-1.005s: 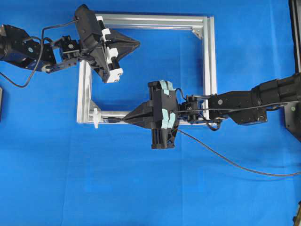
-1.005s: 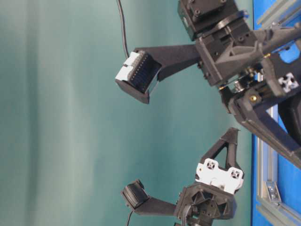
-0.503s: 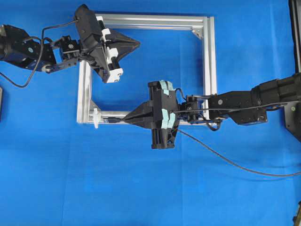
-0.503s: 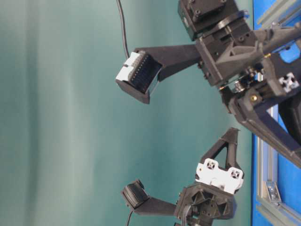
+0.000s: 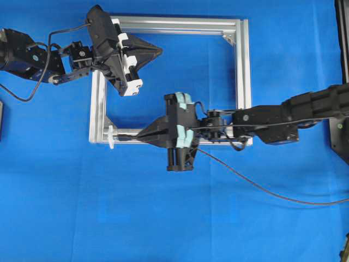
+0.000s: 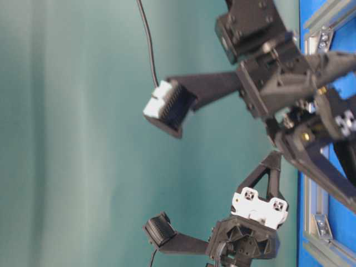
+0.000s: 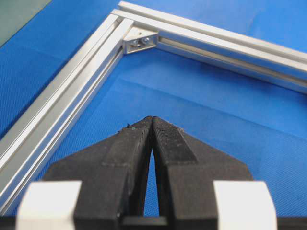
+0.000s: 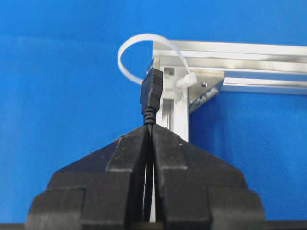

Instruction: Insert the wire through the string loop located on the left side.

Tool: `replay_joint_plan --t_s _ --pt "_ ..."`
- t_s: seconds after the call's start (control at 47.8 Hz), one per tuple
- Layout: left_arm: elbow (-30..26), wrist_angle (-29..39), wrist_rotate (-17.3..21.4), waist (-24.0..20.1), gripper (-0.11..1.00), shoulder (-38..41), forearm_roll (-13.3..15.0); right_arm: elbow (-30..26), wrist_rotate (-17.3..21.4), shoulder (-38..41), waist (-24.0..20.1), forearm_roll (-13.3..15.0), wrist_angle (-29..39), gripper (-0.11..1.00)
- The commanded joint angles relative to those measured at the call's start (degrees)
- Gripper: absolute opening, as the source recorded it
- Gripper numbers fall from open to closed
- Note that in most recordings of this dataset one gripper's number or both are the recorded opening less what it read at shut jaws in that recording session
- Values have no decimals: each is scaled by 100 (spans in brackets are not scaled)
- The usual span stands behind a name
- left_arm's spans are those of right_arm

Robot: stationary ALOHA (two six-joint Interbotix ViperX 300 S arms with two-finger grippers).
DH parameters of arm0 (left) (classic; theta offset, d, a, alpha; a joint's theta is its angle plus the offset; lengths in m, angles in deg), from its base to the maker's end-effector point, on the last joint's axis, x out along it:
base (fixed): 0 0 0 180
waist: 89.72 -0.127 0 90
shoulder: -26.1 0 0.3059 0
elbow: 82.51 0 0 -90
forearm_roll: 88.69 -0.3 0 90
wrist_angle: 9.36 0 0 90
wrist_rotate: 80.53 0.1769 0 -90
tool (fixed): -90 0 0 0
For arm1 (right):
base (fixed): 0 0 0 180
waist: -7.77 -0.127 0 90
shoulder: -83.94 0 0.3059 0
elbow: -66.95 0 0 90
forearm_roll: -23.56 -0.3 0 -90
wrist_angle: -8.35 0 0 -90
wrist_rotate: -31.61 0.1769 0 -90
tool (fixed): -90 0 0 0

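Note:
My right gripper [image 8: 151, 126] is shut on the wire [image 8: 151, 93], whose black plug tip sticks out just past the fingertips. The plug tip reaches the near edge of the string loop [image 8: 129, 52], a thin white tie standing off the corner of the silver frame [image 8: 230, 48]. Overhead, the right gripper [image 5: 137, 137] points left along the frame's bottom bar toward the string loop [image 5: 111, 137], and the wire [image 5: 262, 188] trails off to the right. My left gripper [image 5: 160, 52] is shut on nothing, hovering inside the frame's top left; in its wrist view the left gripper [image 7: 152, 118] shows blue mat and the frame's corner ahead.
The square aluminium frame [image 5: 244, 71] lies on a blue mat [image 5: 163, 218]. A corner bracket [image 7: 140, 42] sits in the frame corner ahead of the left gripper. The right arm [image 5: 294, 112] crosses the frame's right bar.
My right gripper has moved left along the bottom bar with the wire, bringing the plug closer to the string loop. The left arm has not moved.

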Motion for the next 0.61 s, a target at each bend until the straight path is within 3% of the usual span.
replay_joint_plan --t_s 0.0,0.314,0.586 --pt "-79 -26 -9 9 0 -176 -18 -316 -9 18 18 0 44 0" --pt "-79 -26 -9 9 0 -176 -18 -1011 -18 483 35 9 132 0" --pt "-79 -26 -9 9 0 -185 -18 -1204 -9 624 35 9 132 0"
